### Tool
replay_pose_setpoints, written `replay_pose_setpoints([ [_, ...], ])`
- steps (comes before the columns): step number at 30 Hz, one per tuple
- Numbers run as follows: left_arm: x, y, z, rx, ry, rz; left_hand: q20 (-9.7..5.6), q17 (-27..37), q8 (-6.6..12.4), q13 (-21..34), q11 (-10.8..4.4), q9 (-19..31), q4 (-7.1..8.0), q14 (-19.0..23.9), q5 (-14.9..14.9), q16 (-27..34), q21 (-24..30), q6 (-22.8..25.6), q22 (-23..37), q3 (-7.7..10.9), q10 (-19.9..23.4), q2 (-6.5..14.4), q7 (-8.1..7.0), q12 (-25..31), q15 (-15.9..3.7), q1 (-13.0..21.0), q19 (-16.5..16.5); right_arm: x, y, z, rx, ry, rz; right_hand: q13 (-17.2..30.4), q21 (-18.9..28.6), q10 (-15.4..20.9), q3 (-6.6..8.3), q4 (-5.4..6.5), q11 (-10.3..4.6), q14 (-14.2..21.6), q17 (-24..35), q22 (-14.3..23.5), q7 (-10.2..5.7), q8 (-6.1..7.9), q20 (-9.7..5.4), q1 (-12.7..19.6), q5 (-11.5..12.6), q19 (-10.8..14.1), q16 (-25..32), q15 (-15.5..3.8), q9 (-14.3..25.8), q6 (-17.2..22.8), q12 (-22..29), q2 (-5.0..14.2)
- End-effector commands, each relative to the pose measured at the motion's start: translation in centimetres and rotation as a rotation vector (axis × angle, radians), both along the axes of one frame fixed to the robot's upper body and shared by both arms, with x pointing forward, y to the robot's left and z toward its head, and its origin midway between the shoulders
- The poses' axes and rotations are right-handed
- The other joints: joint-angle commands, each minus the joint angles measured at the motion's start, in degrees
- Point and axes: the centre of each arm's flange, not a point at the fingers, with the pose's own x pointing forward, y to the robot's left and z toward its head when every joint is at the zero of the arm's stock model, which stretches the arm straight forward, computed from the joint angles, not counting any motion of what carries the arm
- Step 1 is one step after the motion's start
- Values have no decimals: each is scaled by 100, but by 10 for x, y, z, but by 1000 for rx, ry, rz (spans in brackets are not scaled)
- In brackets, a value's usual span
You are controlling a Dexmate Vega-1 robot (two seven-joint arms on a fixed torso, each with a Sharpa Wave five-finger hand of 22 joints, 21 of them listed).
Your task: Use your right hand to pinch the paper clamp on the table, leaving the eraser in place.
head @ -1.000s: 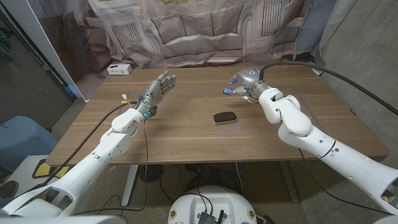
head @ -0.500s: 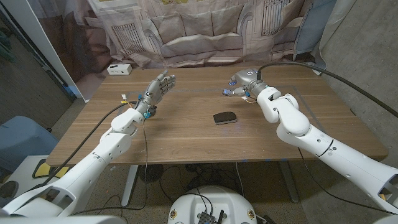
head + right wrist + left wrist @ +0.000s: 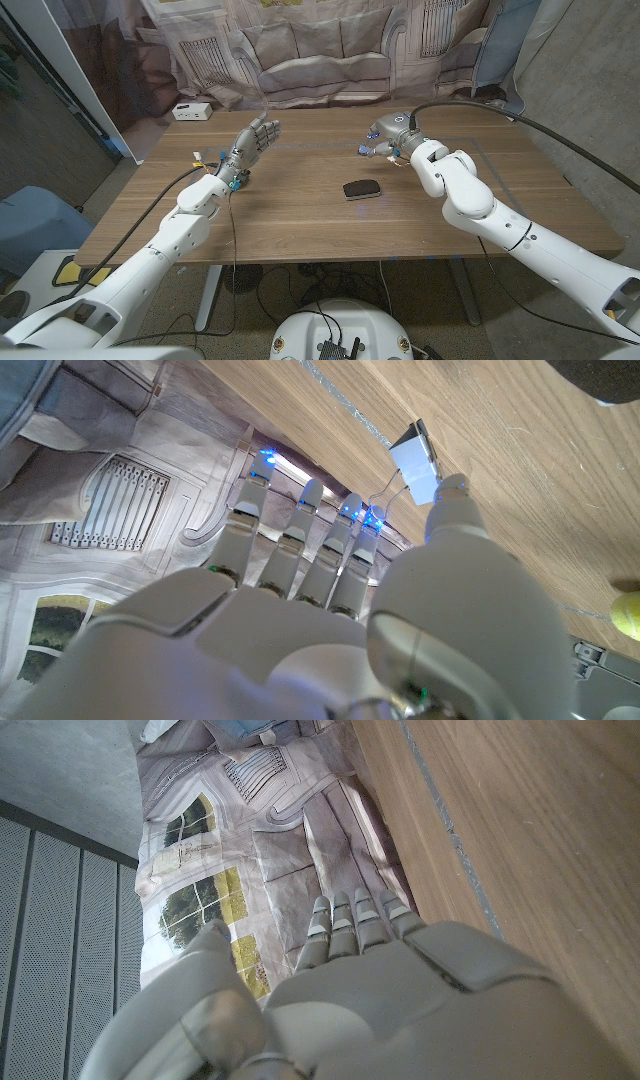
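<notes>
The right hand sits toward the table's far edge, fingers extended and thumb beside the white paper clamp; I cannot tell whether it is pinched yet. The eraser lies untouched mid-table. The left hand is released, fingers apart.

Both arms are showing glossy white rounded shells with grey jointed hands. The right hand is glowing blue at its fingertips, and a thick black cable is trailing from its wrist. Thin black wiring is running along the forearm to the left hand.
</notes>
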Motion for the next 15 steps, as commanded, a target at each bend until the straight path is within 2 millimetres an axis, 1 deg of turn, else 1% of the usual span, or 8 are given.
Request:
replay_pose_setpoints([
  [1, 0, 0, -3, -6, 2, 5, 19, 18, -5, 19, -15, 18, 6, 25, 9, 3, 30, 43, 2, 51, 40, -29, 9, -4, -15, 14, -39, 5, 2, -3, -41, 19, -15, 6, -5, -64, -38, 2, 9, -44, 8, 21, -123, -6, -4, -42, 30, -41, -29, -193, 27, 92, -5, -9],
  [4, 1, -1, -3, -3, 6, 3, 17, 18, -3, 19, -7, 18, 3, 24, 10, 3, 30, 48, 2, 57, 34, -30, 6, -6, -18, 14, -39, 6, 1, -4, -45, 24, -14, 5, -7, -86, -44, 4, 5, -57, 9, 21, -120, -11, -3, -55, 32, -52, -31, -193, 27, 66, -4, -11],
  [6, 1, -2, -3, -1, 7, 3, 17, 18, -3, 19, -6, 18, 2, 24, 10, 3, 30, 48, 2, 59, 37, -31, 8, -5, -18, 14, -39, 7, 1, -4, -49, 26, -14, 4, -9, -112, -70, 4, 11, -70, -8, 21, -121, -10, -3, -92, 36, -66, -49, -199, 26, 46, -3, -60],
  [15, 2, -1, -2, 10, 12, 2, 21, 18, -3, 19, -5, 18, -5, 21, 11, 1, 28, 47, 1, 72, 42, -32, 10, -4, -17, 15, -42, 8, 6, -6, -65, 44, -11, 1, -17, -182, -67, -4, 14, -96, -45, 21, -121, -15, -2, -112, 67, -108, -93, -193, 23, -7, -7, -79],
])
